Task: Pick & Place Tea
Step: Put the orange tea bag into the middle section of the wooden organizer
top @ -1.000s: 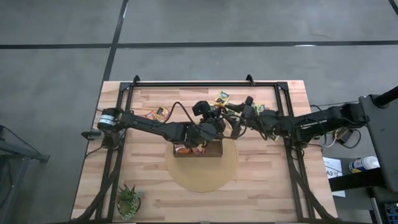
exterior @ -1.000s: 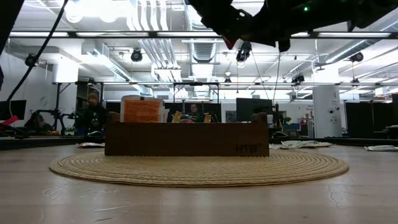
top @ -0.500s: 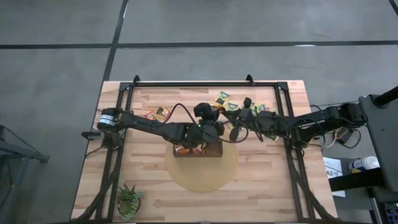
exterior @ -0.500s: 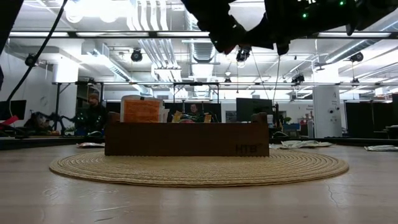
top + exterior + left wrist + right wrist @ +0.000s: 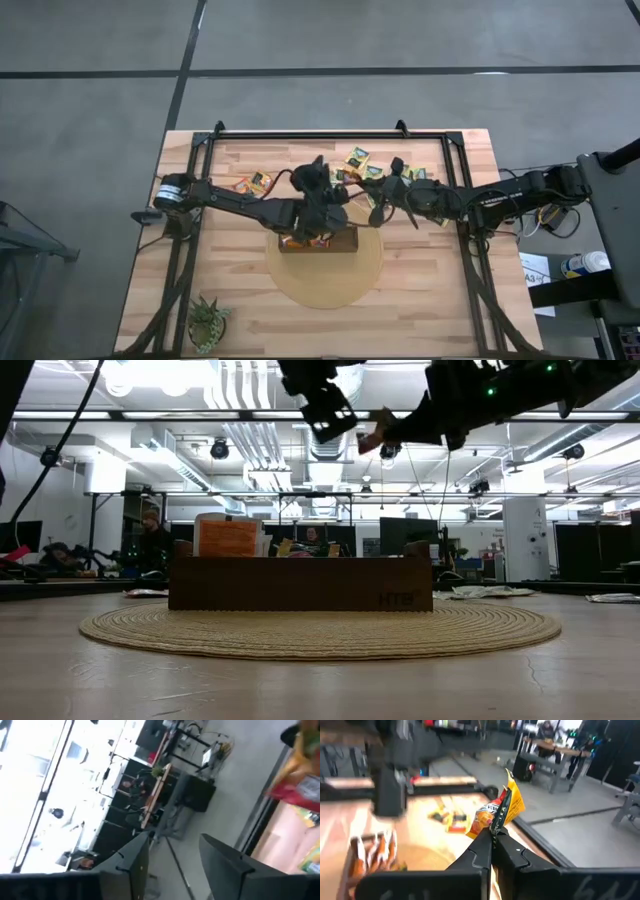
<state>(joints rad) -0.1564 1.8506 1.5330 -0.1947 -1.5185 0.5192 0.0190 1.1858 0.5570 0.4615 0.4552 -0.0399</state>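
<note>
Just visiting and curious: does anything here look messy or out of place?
Nothing looks damaged. Loose tea sachets lie scattered on the bare table behind the wooden box, some askew. The right gripper pinches one orange sachet upright in the air.

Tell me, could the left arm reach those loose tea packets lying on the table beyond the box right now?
Probably yes. The left gripper, open and empty, is raised near the loose tea packets; the right gripper, shut on an orange sachet, crowds that spot.
</note>
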